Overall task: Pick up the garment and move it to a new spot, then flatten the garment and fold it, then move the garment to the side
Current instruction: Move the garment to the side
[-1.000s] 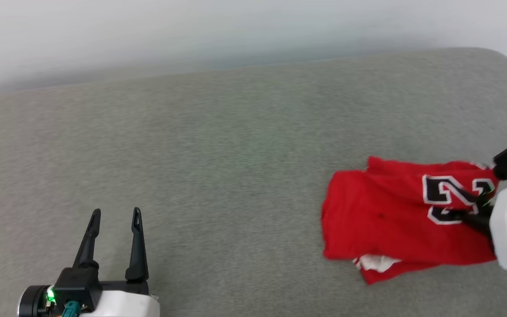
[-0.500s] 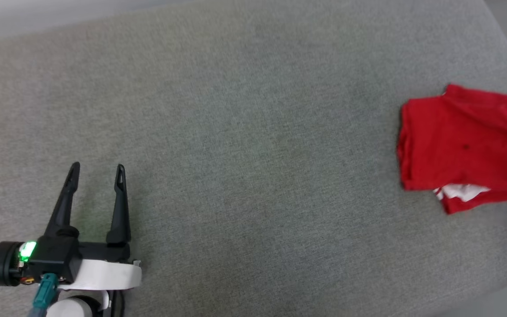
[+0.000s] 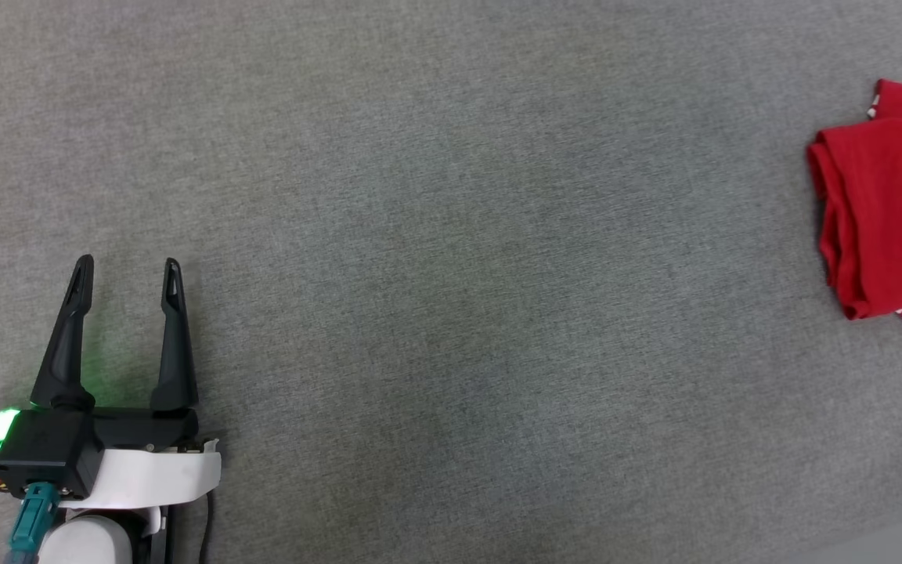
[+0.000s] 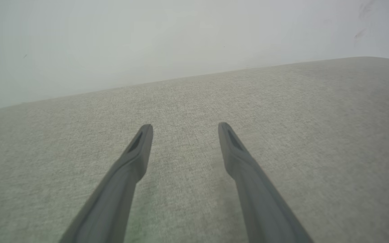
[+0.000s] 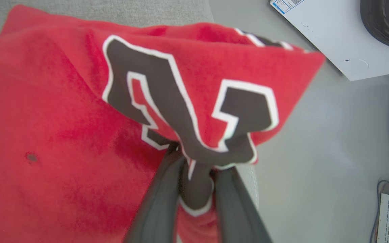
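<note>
Right wrist view, right tool (image 5: 198,164) pinching garment (image 5: 46,118)

Even soft daylight, faint shadows; right wrist view blurred close-up

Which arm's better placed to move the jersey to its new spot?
Right. The right tool is clamped on the garment at the black lettering; the left tool is open and empty, far across the grey surface.

Support: grey woven padded surface (image 3: 435,235), far corner rounded in left wrist view. Lying on it at 3 o'clock in head view: red garment (image 3: 885,204), bunched, white fabric at lower edge
</note>
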### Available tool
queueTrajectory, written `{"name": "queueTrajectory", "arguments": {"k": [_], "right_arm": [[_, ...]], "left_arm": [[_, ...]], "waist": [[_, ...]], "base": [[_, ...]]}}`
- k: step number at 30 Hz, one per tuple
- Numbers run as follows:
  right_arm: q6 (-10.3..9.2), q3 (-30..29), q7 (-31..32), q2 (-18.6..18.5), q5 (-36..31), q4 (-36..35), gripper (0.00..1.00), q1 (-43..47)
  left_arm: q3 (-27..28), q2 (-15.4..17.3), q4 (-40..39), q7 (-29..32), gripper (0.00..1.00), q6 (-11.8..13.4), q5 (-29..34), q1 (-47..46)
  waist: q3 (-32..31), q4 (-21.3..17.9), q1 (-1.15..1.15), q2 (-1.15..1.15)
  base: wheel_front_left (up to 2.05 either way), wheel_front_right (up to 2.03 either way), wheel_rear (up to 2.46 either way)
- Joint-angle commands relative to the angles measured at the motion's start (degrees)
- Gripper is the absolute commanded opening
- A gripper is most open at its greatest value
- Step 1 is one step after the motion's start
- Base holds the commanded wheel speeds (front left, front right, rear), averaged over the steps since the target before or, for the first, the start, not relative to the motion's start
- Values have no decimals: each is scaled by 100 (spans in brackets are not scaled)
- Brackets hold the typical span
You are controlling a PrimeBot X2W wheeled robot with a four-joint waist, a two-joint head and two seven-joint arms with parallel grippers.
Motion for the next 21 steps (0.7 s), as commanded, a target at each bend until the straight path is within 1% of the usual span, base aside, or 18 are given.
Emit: {"name": "queueTrajectory", "arguments": {"k": [1, 4, 5, 6, 11, 14, 18, 21], "right_arm": [[-7, -48, -64, 40, -79, 51, 0, -85], [-7, -304, -244, 201, -303, 361, 0, -113], [-7, -381, -310, 209, -392, 436, 43, -104], [-7, -441, -384, 220, -475, 506, 100, -77], [-7, -741, -865, 126, -807, 654, 100, 164], [-7, -864, -1475, -11, -1084, 400, 100, 337], [-7, -1061, -2448, 117, -1366, -174, 100, 606], [-7, -1182, -3030, 364, -1521, -663, 100, 801]], "left_arm": [[7, -3, -34, -14, 100, -9, 8, -91], [25, -39, -44, -13, 100, 20, 9, -86], [19, -58, -38, -13, 100, 27, 7, -73], [16, -75, -18, -14, 100, 31, 6, -49], [-30, -209, 85, -13, 100, 78, -37, 112], [-76, -280, 170, -14, 100, 100, -50, 179], [-70, -382, 262, -13, 100, 187, -103, 340], [-93, -422, 334, -14, 100, 233, -143, 487]], "waist": [[39, 30, -1, 0], [-7, 54, -1, 0], [-58, 66, -1, 0], [-129, 76, -1, 0], [-632, 170, -1, 0], [-979, 287, -1, 0], [-1393, 438, -1, 0], [-1703, 571, -1, 0]], "base": [[0, 0, 0], [0, 0, 0], [0, 0, 0], [0, 0, 0], [0, 0, 0], [0, 0, 0], [0, 0, 0], [0, 0, 0]]}}
